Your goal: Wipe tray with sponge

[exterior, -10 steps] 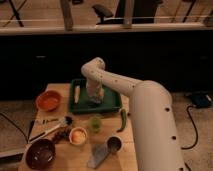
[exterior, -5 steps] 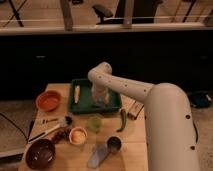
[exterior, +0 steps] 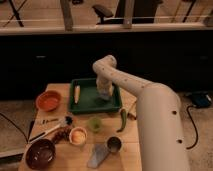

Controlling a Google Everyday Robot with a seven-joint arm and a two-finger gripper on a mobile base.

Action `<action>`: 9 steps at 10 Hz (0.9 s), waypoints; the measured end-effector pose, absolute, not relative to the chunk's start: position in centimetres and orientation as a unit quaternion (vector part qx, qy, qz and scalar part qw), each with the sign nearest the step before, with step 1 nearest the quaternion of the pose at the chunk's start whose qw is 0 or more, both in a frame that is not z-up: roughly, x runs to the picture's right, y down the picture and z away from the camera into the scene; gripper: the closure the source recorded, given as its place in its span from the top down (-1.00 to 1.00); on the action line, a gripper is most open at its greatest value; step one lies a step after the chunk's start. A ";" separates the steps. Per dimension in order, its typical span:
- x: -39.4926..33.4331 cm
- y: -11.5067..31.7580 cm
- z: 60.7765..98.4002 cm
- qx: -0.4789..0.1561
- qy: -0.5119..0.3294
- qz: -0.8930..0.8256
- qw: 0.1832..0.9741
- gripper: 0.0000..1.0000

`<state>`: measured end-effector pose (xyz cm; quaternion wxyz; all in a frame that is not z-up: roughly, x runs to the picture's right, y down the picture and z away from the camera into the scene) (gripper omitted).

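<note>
The tool (exterior: 105,94) is down inside the tray (exterior: 95,106), over its right half near the middle; whether it is spread or pressed together cannot be told, and the sponge cannot be made out beneath it. Compared with half a second ago, the tool has shifted a little toward the tray's right side and the elbow of the white arm (exterior: 150,107) has swung further right. The tray sits at the far edge of the wooden surface (exterior: 131,150), its long axis running left to right. A corn cob (exterior: 77,93) lies along the tray's left side, pointing front to back. Left of the tray stands an orange bowl (exterior: 48,100). In front lie a green pepper (exterior: 122,119), a small green cup (exterior: 95,123) and a grey-blue oblong piece (exterior: 98,155).
</note>
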<state>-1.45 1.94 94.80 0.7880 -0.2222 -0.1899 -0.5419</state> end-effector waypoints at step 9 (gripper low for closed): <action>-1.4 6.1 93.4 -0.254 -0.217 -0.576 0.746 -1.00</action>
